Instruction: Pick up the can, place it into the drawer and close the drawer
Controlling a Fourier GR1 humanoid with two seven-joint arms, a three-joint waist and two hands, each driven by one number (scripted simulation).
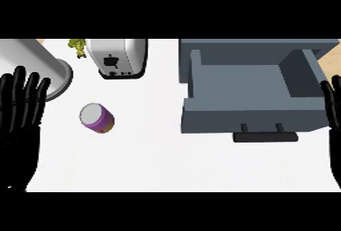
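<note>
Head view, contents listed by size. Tabletop (166, 162): white, spanning nearly the whole view, with a strip of tan surface showing at the upper left and upper right corners.

Drawer (250, 113): slate grey, pulled out and open at the right half of the view; its box interior shows nothing inside it. Drawer handle (264, 136): dark bar on two short posts, on the front panel facing the lower edge.

Left hand (20, 108): black, at the left edge, fingers straight and spread apart, pointing up the view, holding nothing. Well apart from the can.

Rounded grey-white object (40, 63): upper left corner, partly cut by the view's edge, just above the left hand's fingertips; what it is cannot be told.

Toaster (120, 56): silver with a dark end panel, upper centre-left, between the grey-white object and the drawer.

Right hand (333, 113): black, only a sliver at the right edge beside the drawer; fingers appear straight, holding nothing.

Can (97, 118): purple body, pale grey top, orange band at the lower rim; standing upright on the tabletop, left of centre, below the toaster, well apart from the drawer.

Small yellow-green item (78, 45): upper left, just beside the toaster.
</note>
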